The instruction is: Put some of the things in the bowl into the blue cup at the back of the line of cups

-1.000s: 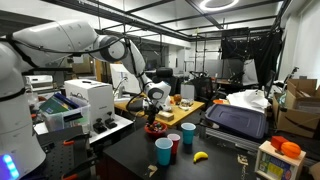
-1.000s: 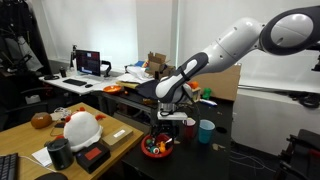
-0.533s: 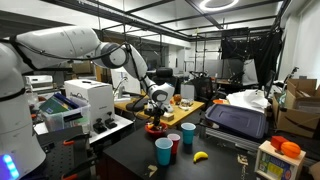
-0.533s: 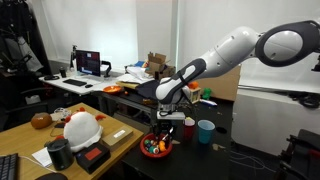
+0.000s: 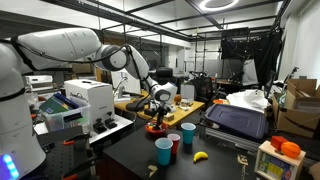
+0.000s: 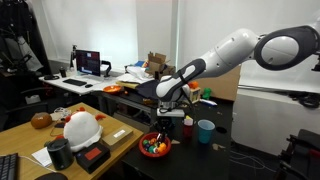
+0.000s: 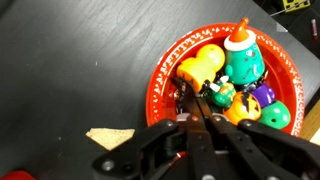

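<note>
Down inside the red bowl [image 7: 153, 92], the gripper [image 7: 200, 104] has its jaws pinched together among the things [image 7: 243, 62], small bright toys; whether 1 is caught between them cannot be told. On the dark table [image 7: 70, 60], the blue cup [image 5: 187, 133] stands upright at the far end of 3 cups, near the bowl.

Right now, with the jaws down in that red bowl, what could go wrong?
The jaws are shut among crowded toys in the red bowl; a piece could slip out on lifting, or neighbours get dragged over the rim. The blue cup stands beside a red cup, so a drop could miss.
</note>
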{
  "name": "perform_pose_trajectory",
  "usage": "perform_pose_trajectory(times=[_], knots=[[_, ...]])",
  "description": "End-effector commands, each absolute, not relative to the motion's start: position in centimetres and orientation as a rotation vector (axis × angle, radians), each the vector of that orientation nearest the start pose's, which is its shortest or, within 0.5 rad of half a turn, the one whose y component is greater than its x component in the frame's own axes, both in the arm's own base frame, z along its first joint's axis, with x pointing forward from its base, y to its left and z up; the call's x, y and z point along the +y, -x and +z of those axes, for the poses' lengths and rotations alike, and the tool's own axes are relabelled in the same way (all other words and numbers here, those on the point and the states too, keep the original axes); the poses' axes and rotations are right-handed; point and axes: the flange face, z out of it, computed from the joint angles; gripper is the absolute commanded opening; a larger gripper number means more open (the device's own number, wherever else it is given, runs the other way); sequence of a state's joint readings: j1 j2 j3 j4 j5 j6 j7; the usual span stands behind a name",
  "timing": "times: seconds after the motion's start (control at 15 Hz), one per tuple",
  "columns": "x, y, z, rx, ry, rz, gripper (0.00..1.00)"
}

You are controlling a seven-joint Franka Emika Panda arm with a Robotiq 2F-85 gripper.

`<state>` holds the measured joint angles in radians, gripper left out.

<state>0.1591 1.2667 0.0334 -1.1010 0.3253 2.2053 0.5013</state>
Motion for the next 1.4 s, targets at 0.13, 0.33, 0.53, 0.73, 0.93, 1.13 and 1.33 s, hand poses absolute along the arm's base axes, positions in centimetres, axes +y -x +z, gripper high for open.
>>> perform_pose_trajectory(times=[0.13,0.33,0.53,0.73,0.93,1.13,1.33], knots=[[12.9,-72.0,2.3,0.819,2.799,0.386,0.01],[12.3,-72.1,2.6,0.824,2.789,0.396,0.01],[11.9,-72.1,3.6,0.806,2.775,0.410,0.01],[11.5,-72.0,5.3,0.787,2.779,0.399,0.01],[10.9,-71.9,7.8,0.757,2.764,0.395,0.01],[10.2,-71.5,10.6,0.717,2.750,0.374,0.01],[9.0,-71.0,13.4,0.692,2.721,0.349,0.01]])
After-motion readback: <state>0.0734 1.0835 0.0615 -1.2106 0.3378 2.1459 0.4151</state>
